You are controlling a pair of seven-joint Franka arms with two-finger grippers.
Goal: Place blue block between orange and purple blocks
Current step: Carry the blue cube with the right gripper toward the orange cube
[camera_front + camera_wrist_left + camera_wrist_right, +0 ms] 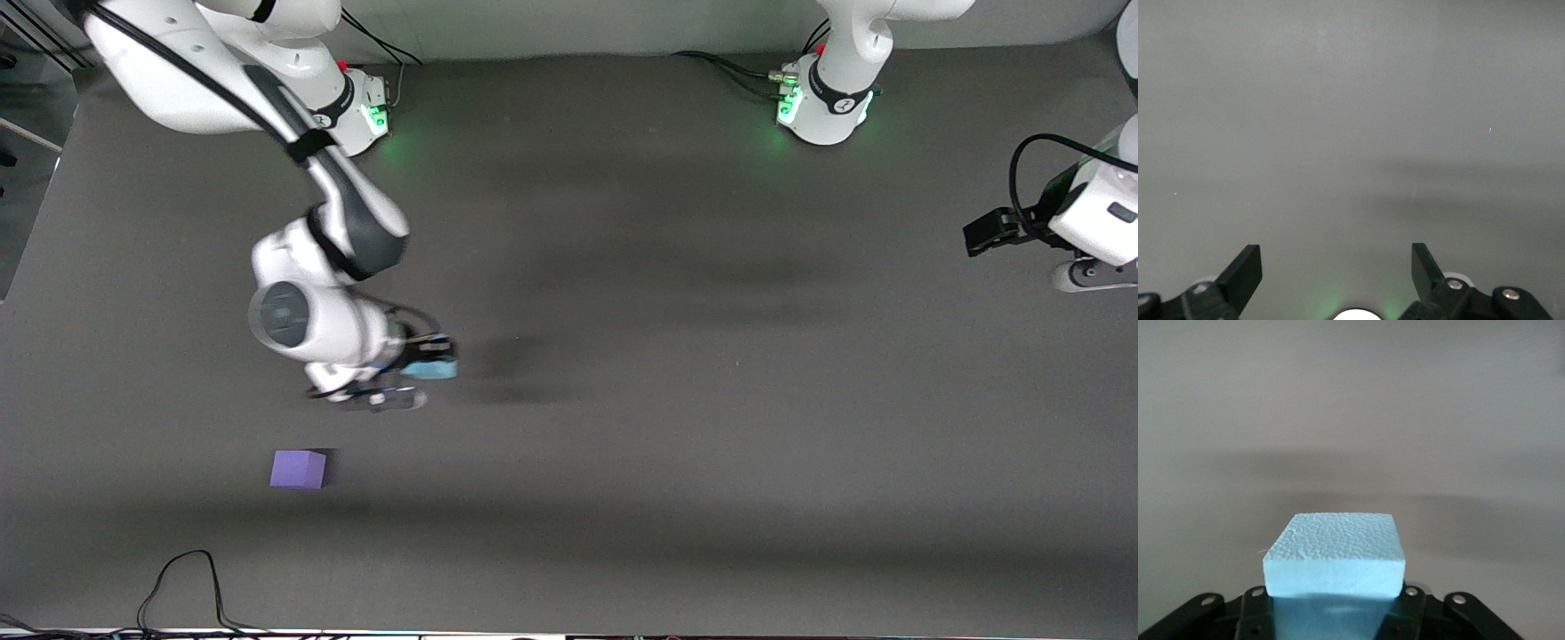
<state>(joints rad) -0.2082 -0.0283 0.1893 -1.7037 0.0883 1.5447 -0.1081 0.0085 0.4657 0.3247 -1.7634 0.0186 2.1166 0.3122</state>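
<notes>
Over the dark surface (622, 267), right gripper (425, 372) jaws clamp the blue block (436, 370) for carrying toward the purple block (299, 469); left gripper (1337, 270) waits, jaws spread, empty.

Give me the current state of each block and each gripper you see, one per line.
Light sky-blue matte cube: held off the grey table in the right gripper.
Violet-purple matte cube: resting on the table, untouched.
Right gripper: shut on the cube.
Left gripper: open, empty, waiting.
</notes>
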